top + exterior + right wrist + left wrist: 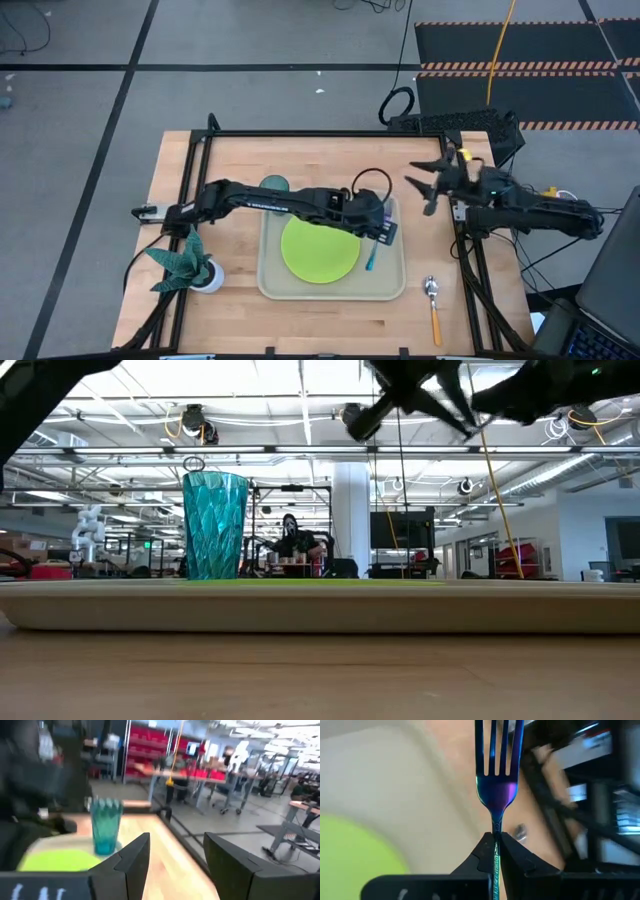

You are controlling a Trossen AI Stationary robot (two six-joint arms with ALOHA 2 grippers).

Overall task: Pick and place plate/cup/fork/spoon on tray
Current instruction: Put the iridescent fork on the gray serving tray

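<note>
Fork (496, 785): gripped by its handle in the closed left claw (496, 851), over the tray's (272, 285) right rim. Tray holds the plate (318, 249) at its centre; the cup (274, 186) stands by its far-left corner. Spoon (433, 306) lies on the worktop (240, 160) near the right front corner. Right claw (428, 183) hangs partly open, empty, above the worktop's far right.

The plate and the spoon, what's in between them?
In the high view, the fork hangs in the left gripper, between the plate and the spoon. Past it come the tray rim and bare table.
</note>
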